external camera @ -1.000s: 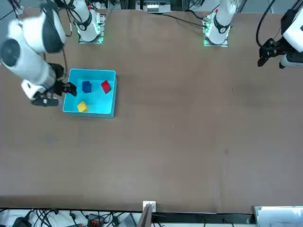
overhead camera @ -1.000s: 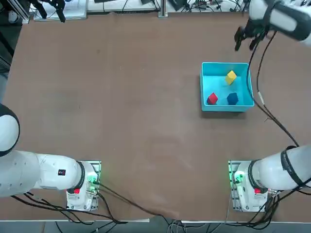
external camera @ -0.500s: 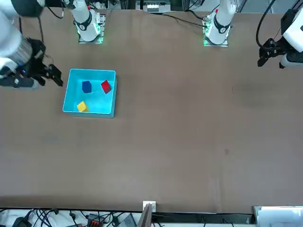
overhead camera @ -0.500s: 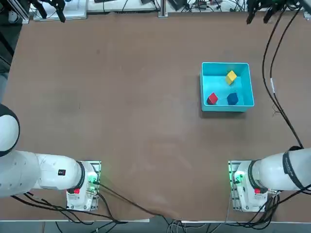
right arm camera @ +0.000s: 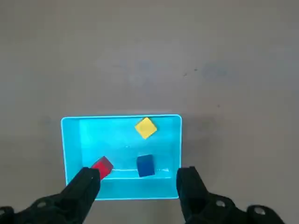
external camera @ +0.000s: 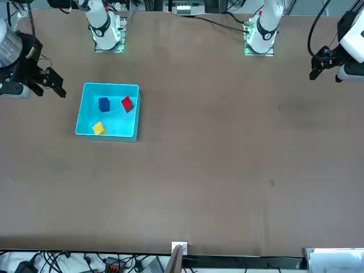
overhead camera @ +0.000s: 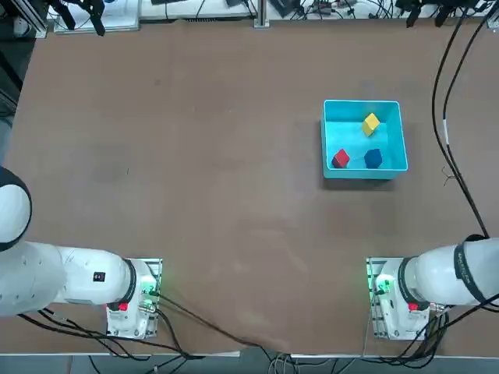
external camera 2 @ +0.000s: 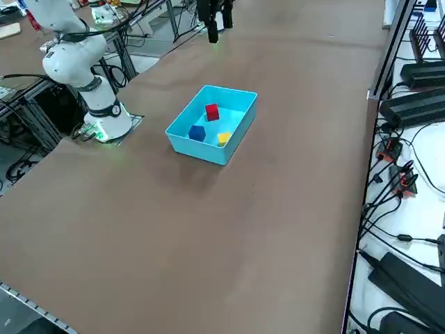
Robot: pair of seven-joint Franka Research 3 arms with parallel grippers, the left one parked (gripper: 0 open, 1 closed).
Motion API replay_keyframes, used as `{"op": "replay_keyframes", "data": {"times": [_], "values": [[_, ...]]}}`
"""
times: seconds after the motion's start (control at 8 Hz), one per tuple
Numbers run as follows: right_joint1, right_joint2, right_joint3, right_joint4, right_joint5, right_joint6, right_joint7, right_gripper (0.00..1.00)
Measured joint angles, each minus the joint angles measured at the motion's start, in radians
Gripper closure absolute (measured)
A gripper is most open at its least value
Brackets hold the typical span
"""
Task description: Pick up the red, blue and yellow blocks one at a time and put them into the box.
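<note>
Inside the cyan box point(overhead camera: 328, 140), the red point(overhead camera: 341, 159), blue point(overhead camera: 373, 159) and yellow blocks point(overhead camera: 370, 125) are seen. Above, the right gripper point(right arm camera: 138, 193) is held wide apart, empty; its trailing cable point(overhead camera: 460, 178) might snag the box if swung low.

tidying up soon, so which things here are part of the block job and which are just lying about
Job:
- red block
- blue block
- yellow block
- box
- right end effector, open above the box

Not job:
- cables beyond the table edge
</note>
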Motion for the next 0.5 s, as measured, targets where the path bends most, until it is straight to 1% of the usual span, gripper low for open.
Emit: {"op": "replay_keyframes", "data": {"times": [0.5], "values": [[-0.065,-0.016,-0.004,0.002,0.000,-0.011,-0.099,0.00]]}}
